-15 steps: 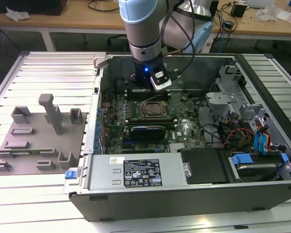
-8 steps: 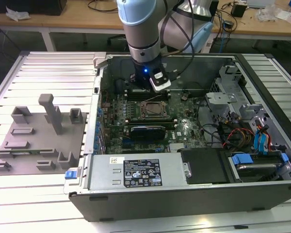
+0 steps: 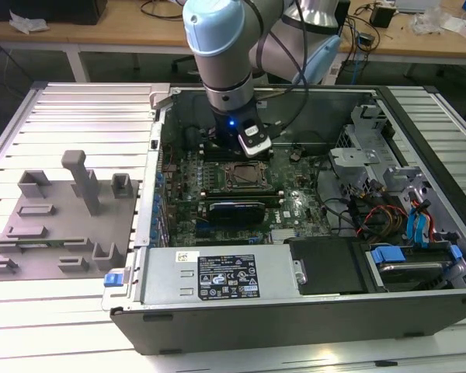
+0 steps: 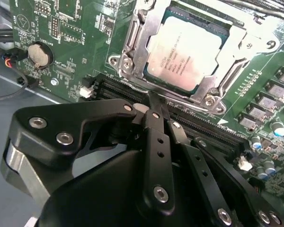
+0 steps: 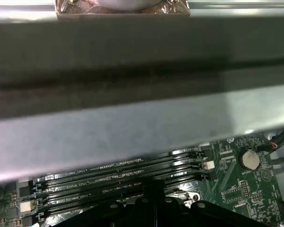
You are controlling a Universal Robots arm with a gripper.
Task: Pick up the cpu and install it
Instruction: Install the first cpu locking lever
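Cpu (image 4: 187, 59) sits flat in its socket frame (image 4: 132, 35) on the green motherboard (image 4: 61, 52), inside the open PC case (image 3: 241, 311). Jaws just beside socket, closed together w/ nothing held. Case rests on slatted metal desk (image 3: 70, 109); grey fixture blocks (image 3: 58, 225) beside case; wooden benches (image 3: 101, 35) behind.

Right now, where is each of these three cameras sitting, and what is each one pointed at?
Exterior view: off the arm, high up, looking down into the open computer case and the grey fixture plate; the arm's blue-grey joints show.
Second wrist view: on the arm, looking past the black gripper at the cpu lying in its socket frame.
First wrist view: on the arm, facing the memory slots under a blurred grey bar; the gripper's dark tip shows.
Both wrist views share the coin battery and the memory slots.
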